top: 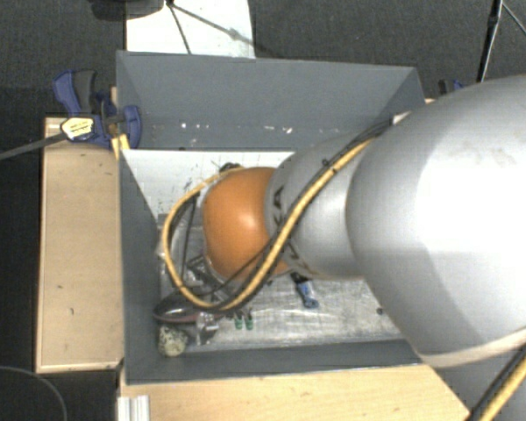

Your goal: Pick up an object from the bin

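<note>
One camera, above the bin [263, 95], looking steeply down (arm [438, 226] close)

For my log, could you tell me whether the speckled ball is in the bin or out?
In: the ball lies in the lower-left corner of the bin, inside its walls.

I've got the arm [438, 235] and its orange cover [237, 222] blocking most of the bin [263, 95]; the cable loop [170, 226] hangs near the left wall. Near-left corner is cluttered: dark spoon-like piece [171, 308], speckled lump [171, 341], green bits [243, 322]. Bare floor shows along the far wall.
</note>
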`<action>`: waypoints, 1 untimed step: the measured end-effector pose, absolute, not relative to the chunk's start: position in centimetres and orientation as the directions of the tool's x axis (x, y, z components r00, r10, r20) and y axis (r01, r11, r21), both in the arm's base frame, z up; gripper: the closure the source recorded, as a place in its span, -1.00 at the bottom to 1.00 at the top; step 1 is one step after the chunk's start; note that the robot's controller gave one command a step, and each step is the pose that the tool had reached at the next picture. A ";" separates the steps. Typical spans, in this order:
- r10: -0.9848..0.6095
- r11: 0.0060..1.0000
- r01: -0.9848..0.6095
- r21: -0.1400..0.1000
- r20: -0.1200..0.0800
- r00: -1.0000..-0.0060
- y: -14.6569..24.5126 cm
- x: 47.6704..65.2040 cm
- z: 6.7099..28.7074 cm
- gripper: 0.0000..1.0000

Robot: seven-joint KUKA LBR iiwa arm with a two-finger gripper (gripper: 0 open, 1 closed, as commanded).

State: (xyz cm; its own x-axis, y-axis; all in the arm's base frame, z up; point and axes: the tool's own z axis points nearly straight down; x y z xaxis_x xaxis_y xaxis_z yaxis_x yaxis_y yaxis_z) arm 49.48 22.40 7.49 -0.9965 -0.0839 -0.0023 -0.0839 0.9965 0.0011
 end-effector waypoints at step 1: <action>-0.166 0.986 -0.166 0.007 -0.012 -0.986 19.8 51.2 7.4 1.00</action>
State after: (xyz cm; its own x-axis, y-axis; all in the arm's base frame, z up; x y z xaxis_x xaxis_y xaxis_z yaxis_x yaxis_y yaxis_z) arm 51.18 19.83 7.41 -0.9861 -0.1657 -0.0116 -0.1658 0.9861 0.0075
